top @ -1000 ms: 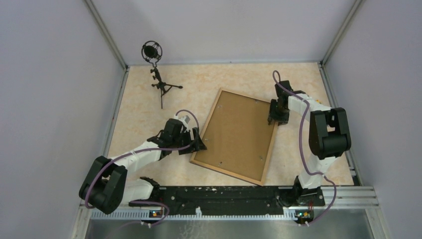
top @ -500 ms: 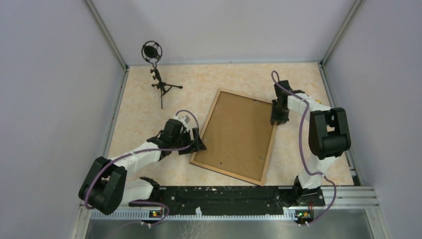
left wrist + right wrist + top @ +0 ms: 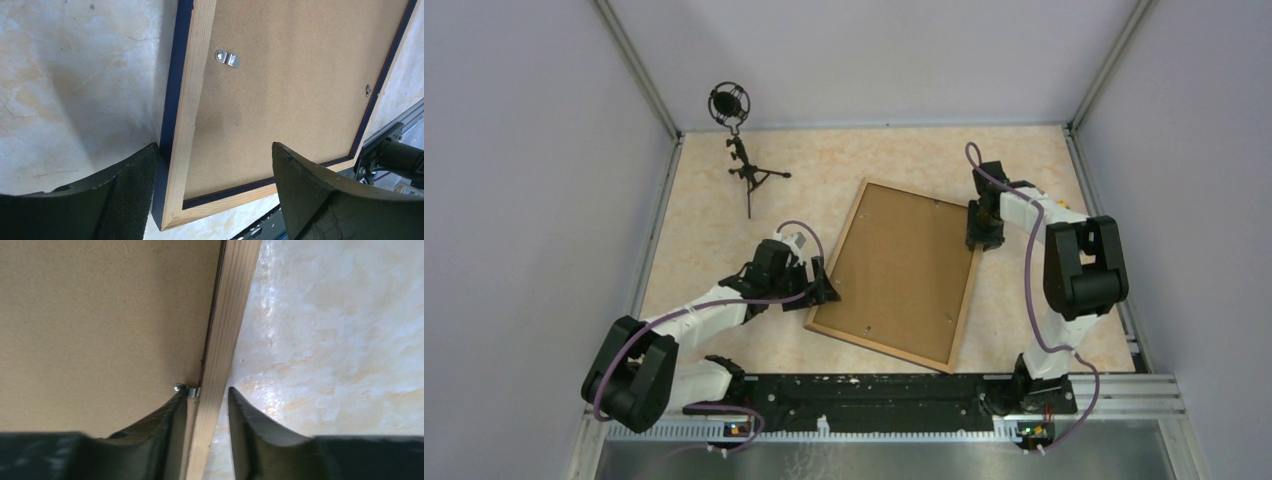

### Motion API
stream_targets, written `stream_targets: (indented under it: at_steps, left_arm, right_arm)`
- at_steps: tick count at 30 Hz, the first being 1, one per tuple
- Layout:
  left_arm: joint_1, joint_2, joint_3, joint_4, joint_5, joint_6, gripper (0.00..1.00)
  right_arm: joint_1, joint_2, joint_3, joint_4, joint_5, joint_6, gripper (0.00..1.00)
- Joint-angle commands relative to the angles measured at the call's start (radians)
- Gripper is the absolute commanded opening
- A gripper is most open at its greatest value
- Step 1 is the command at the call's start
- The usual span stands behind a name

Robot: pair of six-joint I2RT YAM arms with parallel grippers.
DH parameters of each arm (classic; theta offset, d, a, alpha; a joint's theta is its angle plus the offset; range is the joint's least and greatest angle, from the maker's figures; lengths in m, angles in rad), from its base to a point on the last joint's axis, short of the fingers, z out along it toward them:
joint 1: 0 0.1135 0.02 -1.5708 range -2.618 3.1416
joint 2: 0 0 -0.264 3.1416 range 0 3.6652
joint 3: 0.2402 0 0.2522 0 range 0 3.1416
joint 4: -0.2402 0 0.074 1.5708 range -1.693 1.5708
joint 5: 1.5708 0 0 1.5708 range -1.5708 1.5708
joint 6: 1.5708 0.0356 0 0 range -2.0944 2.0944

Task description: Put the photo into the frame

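Left arm: elbow low at the near left, forearm stretched flat across the table (image 3: 714,230) toward the centre. Left gripper (image 3: 826,283) sits at the frame's left rail, close to the near-left corner. Jaws spread wide and straddle the rail: one finger (image 3: 135,185) outside against the dark blue edge, the other over the board (image 3: 904,265). No grip.

Frame (image 3: 879,347): lies flat mid-table, light wood side up, turned slightly so its far end leans right. The brown board fills it. A metal clip (image 3: 227,58) shows on the board just inside the left rail.

Right arm: base at the near right, elbow raised high, forearm reaching away and inward, wrist bent down. Right gripper (image 3: 980,240) points down at the right rail near the far-right corner. Its jaws stand narrow and are closed on the wooden rail, one finger (image 3: 170,425) inside beside a small clip (image 3: 191,389), the other outside over the table.

Far left: microphone (image 3: 742,165) on a small tripod, well apart from the frame.

Against a second ago: the right jaws have drawn in from a wider stance onto the rail, and that wrist has edged slightly to the left. The left jaws have opened a touch. The frame's far end has shifted slightly to the left. The left arm holds the same pose.
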Motion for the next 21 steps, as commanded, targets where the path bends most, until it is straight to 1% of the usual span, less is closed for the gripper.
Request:
stream_targets:
  at_steps: [1,3,6,11,14,19,21]
  left_arm:
    - [-0.007,-0.009,-0.011,0.028,0.052,0.016,0.88]
    - [-0.006,-0.011,-0.016,0.036,0.074,0.021,0.9]
    - [-0.007,-0.004,-0.026,0.054,0.116,0.021,0.91]
    - [-0.01,-0.003,-0.067,0.127,0.222,0.0,0.9]
    - [-0.03,-0.012,-0.082,0.169,0.284,0.009,0.89]
    - [-0.123,-0.022,-0.072,0.214,0.282,-0.018,0.9]
    - [-0.133,-0.03,-0.066,0.218,0.27,-0.028,0.9]
  right_arm:
    - [0.015,0.002,-0.045,0.08,-0.08,-0.032,0.48]
    - [0.013,-0.004,-0.044,0.104,-0.152,-0.032,0.58]
    - [0.014,0.01,-0.027,0.136,-0.235,-0.025,0.66]
    - [0.014,0.069,0.048,0.186,-0.346,0.002,0.69]
    - [0.021,0.118,0.121,0.199,-0.377,-0.001,0.75]
    - [0.075,0.226,0.311,0.122,-0.383,-0.041,0.78]
    - [0.102,0.254,0.371,0.072,-0.361,-0.057,0.79]
